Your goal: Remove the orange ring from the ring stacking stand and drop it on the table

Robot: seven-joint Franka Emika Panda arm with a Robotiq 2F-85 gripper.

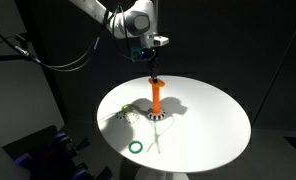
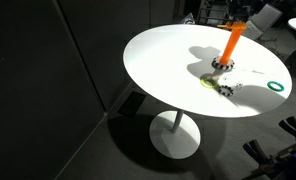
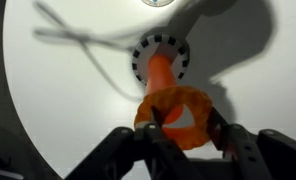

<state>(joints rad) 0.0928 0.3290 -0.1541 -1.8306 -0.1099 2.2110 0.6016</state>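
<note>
The ring stacking stand is an orange post (image 1: 156,97) on a checkered base (image 1: 156,116), near the middle of the white table (image 1: 208,125). It also shows in an exterior view (image 2: 232,42) and in the wrist view (image 3: 160,68). My gripper (image 3: 178,125) is shut on the orange ring (image 3: 188,100) directly over the post top. The post tip shows through the ring's hole. I cannot tell whether the ring still surrounds the tip. In both exterior views the gripper (image 1: 154,70) (image 2: 238,15) is at the post's top.
A green ring (image 1: 135,148) (image 2: 277,86) lies flat on the table near an edge. A black-and-white dashed ring (image 2: 226,89) lies close to the base. The surroundings off the table are dark.
</note>
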